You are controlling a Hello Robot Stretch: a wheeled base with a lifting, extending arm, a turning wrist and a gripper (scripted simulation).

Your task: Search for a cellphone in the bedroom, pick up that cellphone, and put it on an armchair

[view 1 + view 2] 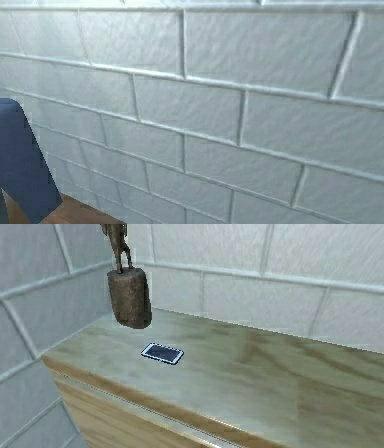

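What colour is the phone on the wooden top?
The cellphone has a dark screen and pale rim; clearest in the arm side view.

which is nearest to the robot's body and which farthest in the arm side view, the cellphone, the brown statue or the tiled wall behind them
1. cellphone, lying flat on the wooden top, left of the middle.
2. brown statue, standing farther back on that top, toward the left corner.
3. tiled wall, behind the wooden top, farthest out.
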